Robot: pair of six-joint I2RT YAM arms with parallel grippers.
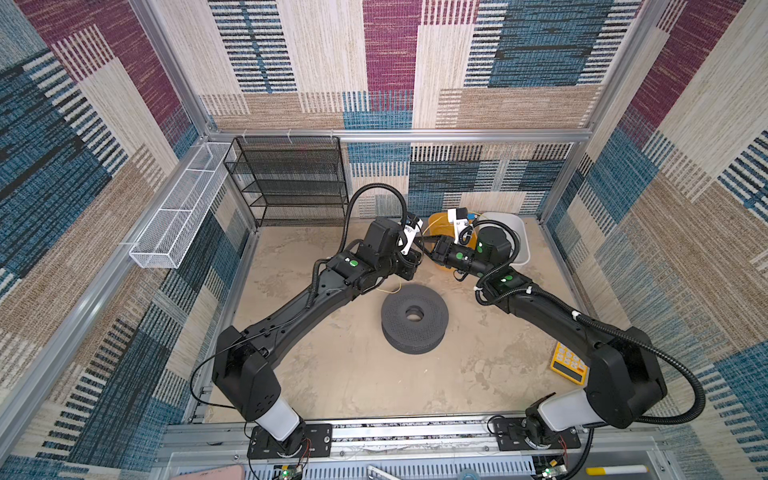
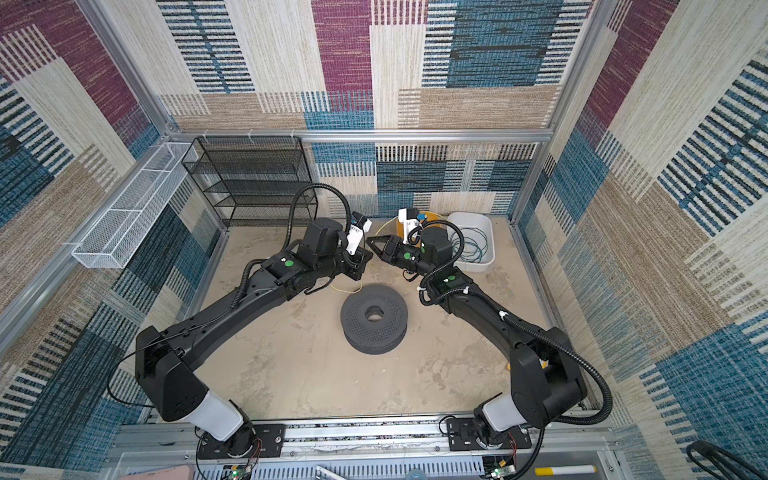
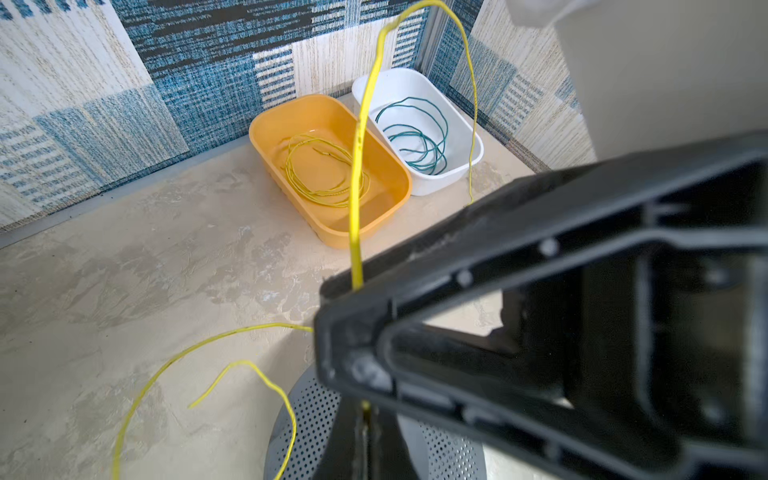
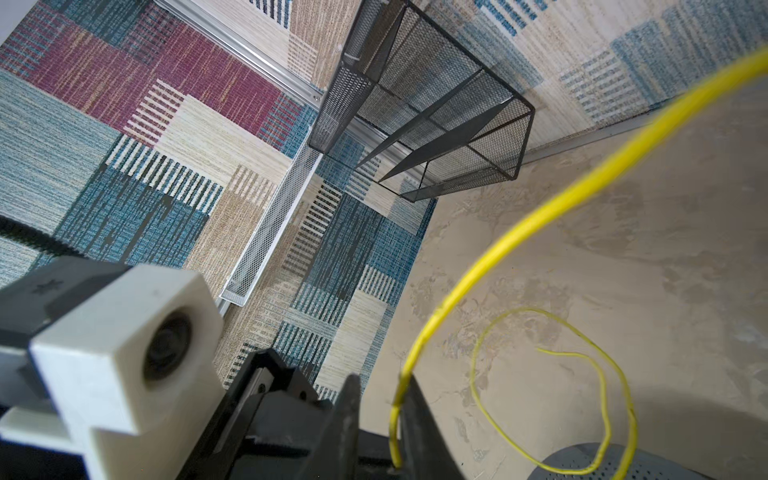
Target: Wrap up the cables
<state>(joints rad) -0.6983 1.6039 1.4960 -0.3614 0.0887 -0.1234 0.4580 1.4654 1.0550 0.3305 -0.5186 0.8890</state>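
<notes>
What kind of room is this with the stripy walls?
Probably a robot practice booth: two black robot arms bolted to a rail, patterned cloth walls on a metal frame, and a yellow tub of coiled cable.

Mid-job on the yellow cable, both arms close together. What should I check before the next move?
1. Left pincer shut on yellow cable: ok.
2. Right pincer gripping the same cable: cannot tell; in the right wrist view the cable passes at its tip.
3. Cable's loose tail lying unknotted on the table: ok.
4. Grey spool clear of both arms: ok.
5. Teal cable coiled inside white tub: ok.
</notes>
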